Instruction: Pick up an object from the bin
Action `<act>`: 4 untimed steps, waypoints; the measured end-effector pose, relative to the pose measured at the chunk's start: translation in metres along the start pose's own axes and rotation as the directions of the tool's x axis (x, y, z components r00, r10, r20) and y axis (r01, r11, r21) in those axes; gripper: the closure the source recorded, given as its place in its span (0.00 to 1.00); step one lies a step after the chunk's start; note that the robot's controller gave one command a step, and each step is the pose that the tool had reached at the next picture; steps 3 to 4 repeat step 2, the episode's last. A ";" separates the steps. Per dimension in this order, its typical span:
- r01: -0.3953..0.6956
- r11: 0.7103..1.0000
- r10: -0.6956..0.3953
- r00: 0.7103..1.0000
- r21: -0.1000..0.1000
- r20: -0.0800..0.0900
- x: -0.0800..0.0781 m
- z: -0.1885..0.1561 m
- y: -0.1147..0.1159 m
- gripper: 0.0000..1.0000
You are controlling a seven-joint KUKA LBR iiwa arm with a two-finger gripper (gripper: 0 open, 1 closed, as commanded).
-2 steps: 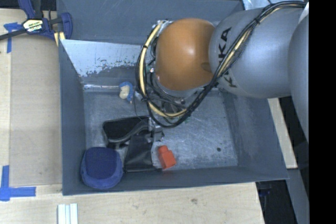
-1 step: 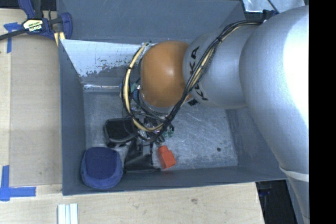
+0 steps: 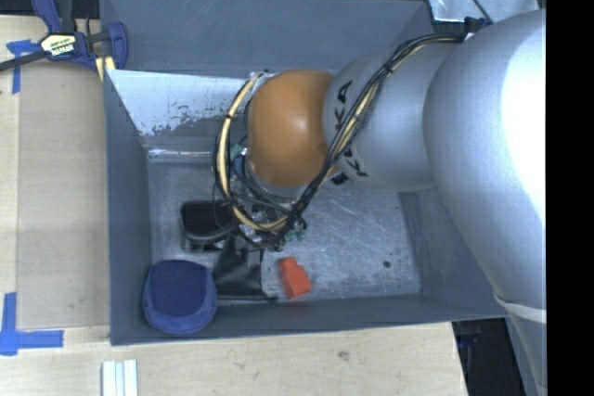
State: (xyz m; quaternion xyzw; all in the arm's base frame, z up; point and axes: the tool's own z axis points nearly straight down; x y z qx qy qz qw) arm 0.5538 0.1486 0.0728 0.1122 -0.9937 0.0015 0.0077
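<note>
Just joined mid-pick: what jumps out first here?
The arm's orange wrist cover hangs over the bin middle, the gripper low near the floor. A round dark-blue object sits in the lower-left corner, a small orange-red block just right of the gripper, a black object to its left.

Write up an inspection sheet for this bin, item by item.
Surface: grey metal bin, floor scuffed.
Job's things: dark blue round pad in the near-left corner; small orange block to its right; black pieces by the hand.
Clutter: nothing seen.
Hand: hand low in the bin's left part, over the black pieces.
Cables: yellow and black cables loop round the orange cover.
Surroundings: silver arm comes in from the right.
</note>
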 end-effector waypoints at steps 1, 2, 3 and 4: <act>0.010 1.000 -0.010 1.000 0.000 0.018 0.047 -0.123 0.012 1.00; 0.016 1.000 -0.016 1.000 0.000 0.021 0.040 -0.198 0.016 1.00; 0.016 1.000 -0.016 1.000 0.000 0.021 0.040 -0.198 0.016 1.00; 0.016 1.000 -0.016 1.000 0.000 0.021 0.040 -0.198 0.016 1.00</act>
